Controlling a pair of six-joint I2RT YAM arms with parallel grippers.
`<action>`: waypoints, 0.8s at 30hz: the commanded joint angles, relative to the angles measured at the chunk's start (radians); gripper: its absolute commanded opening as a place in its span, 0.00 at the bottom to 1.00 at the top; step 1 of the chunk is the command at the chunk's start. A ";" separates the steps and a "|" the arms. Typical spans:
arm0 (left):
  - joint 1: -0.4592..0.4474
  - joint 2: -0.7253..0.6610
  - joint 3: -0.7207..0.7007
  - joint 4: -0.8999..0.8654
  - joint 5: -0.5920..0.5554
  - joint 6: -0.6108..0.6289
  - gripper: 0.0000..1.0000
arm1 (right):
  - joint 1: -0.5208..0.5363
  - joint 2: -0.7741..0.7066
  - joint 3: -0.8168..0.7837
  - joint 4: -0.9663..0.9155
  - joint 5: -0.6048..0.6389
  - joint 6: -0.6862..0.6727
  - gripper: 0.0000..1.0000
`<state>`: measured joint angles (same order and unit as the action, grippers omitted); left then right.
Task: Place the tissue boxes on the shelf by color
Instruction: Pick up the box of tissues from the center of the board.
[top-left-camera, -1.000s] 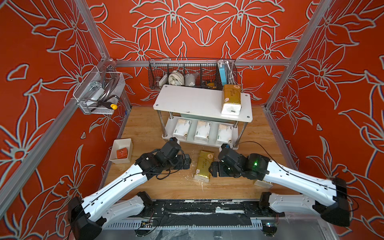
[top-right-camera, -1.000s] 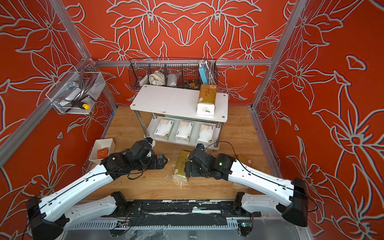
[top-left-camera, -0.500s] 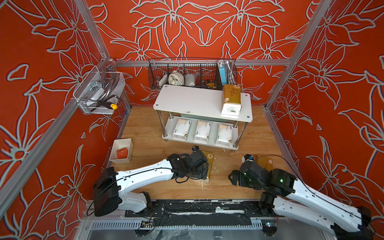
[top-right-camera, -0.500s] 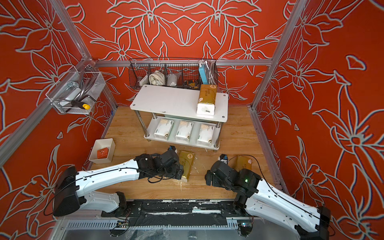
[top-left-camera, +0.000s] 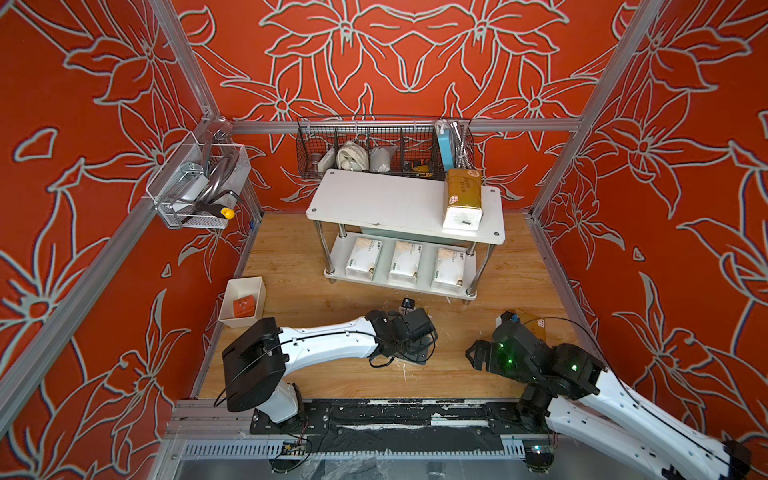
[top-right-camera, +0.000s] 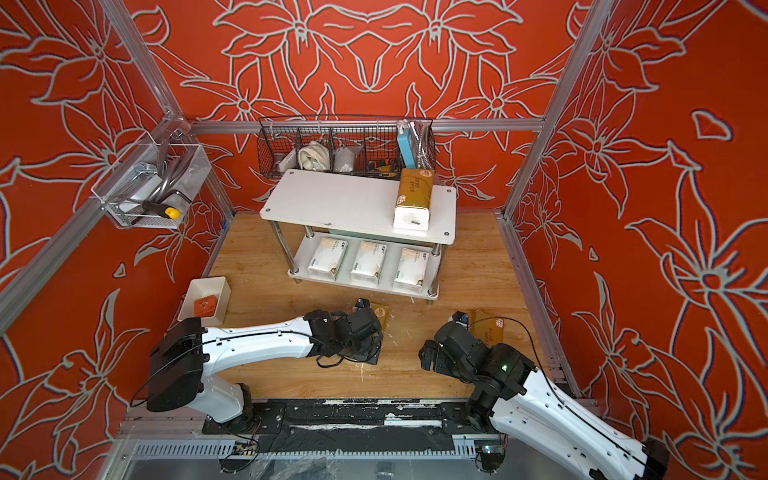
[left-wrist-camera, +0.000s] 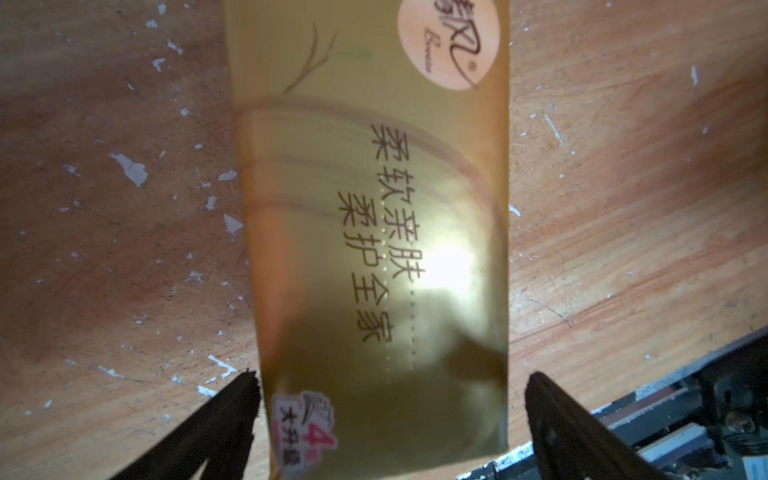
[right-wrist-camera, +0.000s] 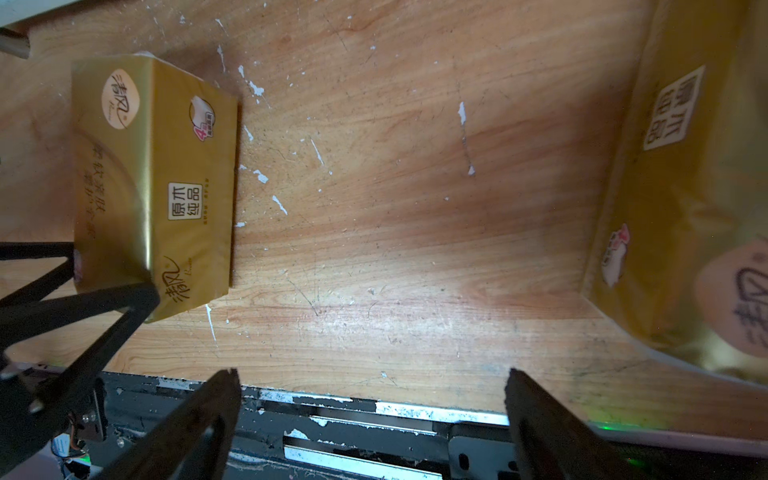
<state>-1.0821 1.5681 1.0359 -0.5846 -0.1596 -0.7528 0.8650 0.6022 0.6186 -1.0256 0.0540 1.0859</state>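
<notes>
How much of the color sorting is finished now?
Done: three white packs on the shelf, lower tier; one gold pack on top. In hand: nothing gripped; the open left gripper straddles a second gold pack on the floor. Left: that pack and a third gold pack near the open right gripper.

The left arm (top-left-camera: 328, 345) and right arm (top-left-camera: 623, 411) match: glossy white tubular links joined by blocky black joint housings, each with a large black shoulder block. Thin black cables (top-left-camera: 390, 362) run along the links and bunch in loops at the wrists. Green lights (top-left-camera: 504, 360) glow on the right arm's black housings, and small dark holes (top-left-camera: 618, 402) dot its white link. The left gripper (left-wrist-camera: 392, 378) and right gripper (right-wrist-camera: 372, 374) each carry two black tapering fingers (left-wrist-camera: 216, 415) with rough-edged tips
</notes>
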 joint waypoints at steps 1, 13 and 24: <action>-0.006 0.033 0.014 0.022 -0.015 0.025 0.99 | -0.013 0.011 0.003 -0.012 -0.012 -0.027 0.99; -0.006 0.089 -0.009 0.073 -0.023 0.056 0.85 | -0.027 0.037 0.014 0.010 -0.032 -0.037 0.99; -0.006 -0.005 -0.024 0.035 -0.043 0.062 0.72 | -0.029 0.058 0.023 0.081 -0.078 -0.078 0.99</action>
<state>-1.0821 1.6257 1.0130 -0.5179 -0.1757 -0.7025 0.8421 0.6617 0.6197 -0.9703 -0.0078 1.0336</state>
